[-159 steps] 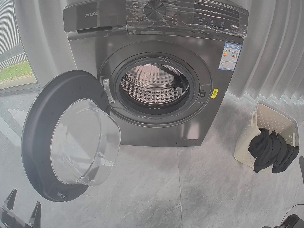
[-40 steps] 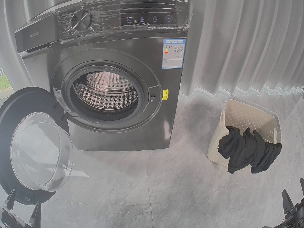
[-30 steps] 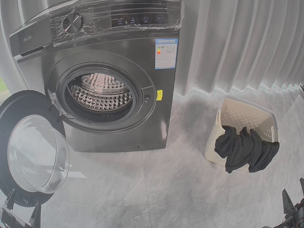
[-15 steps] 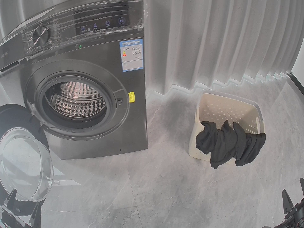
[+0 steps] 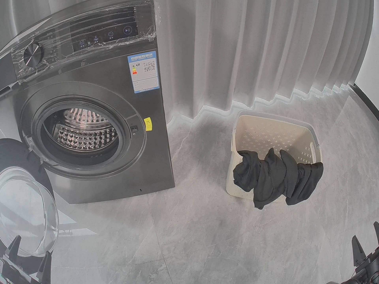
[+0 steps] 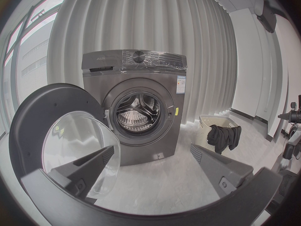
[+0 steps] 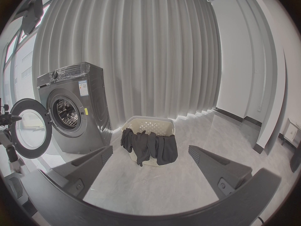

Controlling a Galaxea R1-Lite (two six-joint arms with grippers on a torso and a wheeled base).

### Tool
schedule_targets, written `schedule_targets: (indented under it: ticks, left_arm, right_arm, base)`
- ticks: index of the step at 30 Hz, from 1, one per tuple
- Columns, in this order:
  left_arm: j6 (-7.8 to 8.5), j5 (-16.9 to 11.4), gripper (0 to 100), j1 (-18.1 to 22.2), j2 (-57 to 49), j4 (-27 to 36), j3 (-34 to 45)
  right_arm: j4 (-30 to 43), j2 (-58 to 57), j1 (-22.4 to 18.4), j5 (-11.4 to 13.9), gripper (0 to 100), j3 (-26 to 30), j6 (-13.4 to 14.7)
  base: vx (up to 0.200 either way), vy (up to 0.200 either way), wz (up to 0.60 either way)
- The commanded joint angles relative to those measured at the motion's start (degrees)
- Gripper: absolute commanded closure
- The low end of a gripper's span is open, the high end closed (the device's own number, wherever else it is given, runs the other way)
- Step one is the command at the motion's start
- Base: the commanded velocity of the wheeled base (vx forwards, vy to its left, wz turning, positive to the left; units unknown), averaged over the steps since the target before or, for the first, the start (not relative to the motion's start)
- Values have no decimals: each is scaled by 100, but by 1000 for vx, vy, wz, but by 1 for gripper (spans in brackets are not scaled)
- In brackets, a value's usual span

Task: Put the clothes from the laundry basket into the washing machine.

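black clothes [image 5: 276,176] hang over the near rim of the cream laundry basket [image 5: 272,133]. the basket stands on the grey tiled floor [image 5: 205,233], to the right of the washing machine [image 5: 102,79] and near the white curtain [image 5: 256,40]. the machine's round door [image 5: 23,213] is swung open to the left, showing the steel drum [image 5: 79,135]. my left end effector [image 6: 151,148] and right end effector [image 7: 150,148] sit low at the near side, fingers apart, holding nothing.
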Motion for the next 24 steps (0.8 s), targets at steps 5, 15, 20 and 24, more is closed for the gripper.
schedule_targets:
  ticks: [5, 15, 20, 24]
  left_arm:
    - [5, 1, 0, 2, -84, -1, 101]
    - [14, 10, 0, 2, -84, -1, 101]
    - [5, 10, 0, 2, -84, -1, 101]
    - [5, 10, 0, 2, -84, -1, 101]
  right_arm:
    - [-2, -17, 5, 0, 0, 101, 8]
    - [-2, -17, 5, 9, 0, 101, 0]
    - [-2, -26, 5, 9, 0, 101, 0]
    - [-2, -17, 5, 9, 0, 101, 8]
  base:
    - [40, 0, 0]
    - [0, 0, -240]
    - [0, 0, -240]
    - [0, 0, 0]
